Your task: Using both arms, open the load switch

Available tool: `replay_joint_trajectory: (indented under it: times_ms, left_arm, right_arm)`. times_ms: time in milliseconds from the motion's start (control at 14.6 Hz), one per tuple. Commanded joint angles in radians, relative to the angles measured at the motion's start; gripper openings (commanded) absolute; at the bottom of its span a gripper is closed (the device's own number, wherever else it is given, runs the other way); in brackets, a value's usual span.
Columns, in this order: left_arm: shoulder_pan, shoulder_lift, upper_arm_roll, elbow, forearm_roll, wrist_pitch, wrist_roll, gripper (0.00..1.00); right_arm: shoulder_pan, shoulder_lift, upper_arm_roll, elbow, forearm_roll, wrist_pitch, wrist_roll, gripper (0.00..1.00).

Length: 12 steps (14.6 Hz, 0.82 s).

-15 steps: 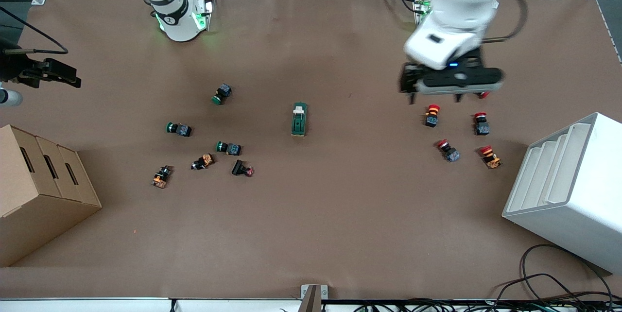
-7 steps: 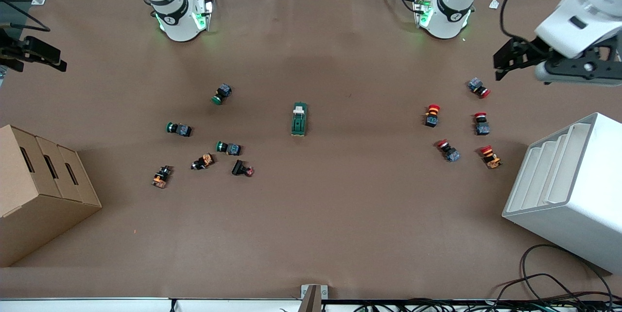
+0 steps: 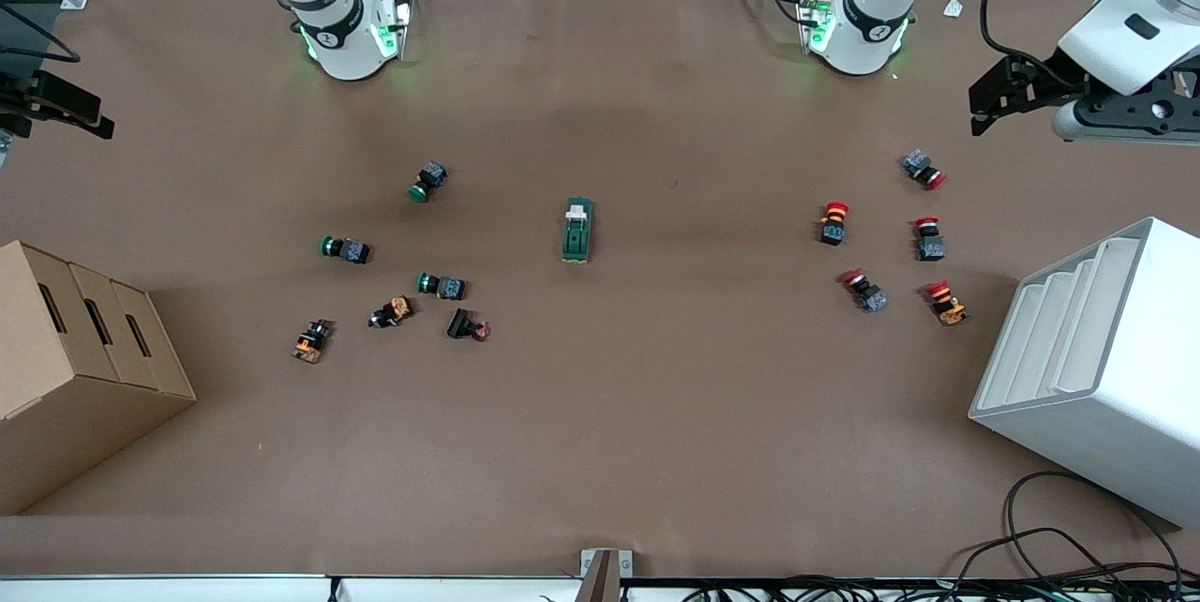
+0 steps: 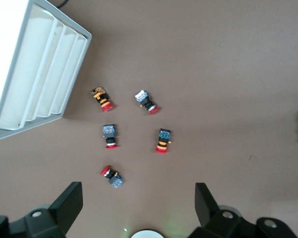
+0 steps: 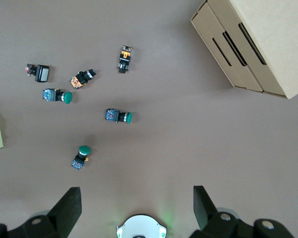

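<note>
Green load switch [image 3: 577, 230] sits mid-table, lever state unclear; left gripper [image 4: 138, 206] and right gripper [image 5: 137, 203] hover wide-open over opposite table ends, well apart from it.

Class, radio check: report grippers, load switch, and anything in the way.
Left gripper open, high over its table end. Right gripper open, over its table end. Load switch lies mid-table, alone. Push buttons sit clear of it.

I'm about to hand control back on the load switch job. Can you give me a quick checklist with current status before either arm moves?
1. Load switch lies alone mid-table, nothing touching it: ok.
2. Switch lever position, open or closed: cannot tell.
3. Left gripper open, holding nothing: ok.
4. Right gripper open, holding nothing: ok.
5. Either gripper at the switch: not ok; each hangs high over its own end of the table.
</note>
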Motion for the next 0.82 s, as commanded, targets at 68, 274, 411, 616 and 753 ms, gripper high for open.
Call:
replay_joint_trajectory:
  times_ms: [68, 274, 411, 616, 753]
  left_arm:
    - [0.008, -0.047, 0.007, -0.035, -0.023, 0.009, 0.04, 1.0]
    - [0.009, -0.041, 0.014, -0.027, -0.023, 0.01, 0.049, 1.0]
    - [0.011, -0.033, 0.017, -0.009, -0.023, 0.01, 0.057, 1.0]
    - [0.011, -0.024, 0.017, -0.006, -0.015, 0.01, 0.052, 1.0]
    - [0.009, -0.024, 0.017, -0.006, -0.015, 0.009, 0.041, 1.0]
  right_arm:
    - [0.035, -0.016, -0.009, -0.022, -0.043, 0.016, -0.003, 1.0]
    - [-0.006, -0.016, -0.002, -0.023, -0.04, 0.019, -0.007, 1.0]
    - [-0.132, -0.015, 0.131, -0.023, -0.035, 0.025, -0.007, 1.0]
    - [-0.209, -0.015, 0.215, -0.023, -0.035, 0.028, -0.007, 1.0]
    - [-0.281, -0.015, 0.286, -0.023, -0.033, 0.03, -0.007, 1.0]
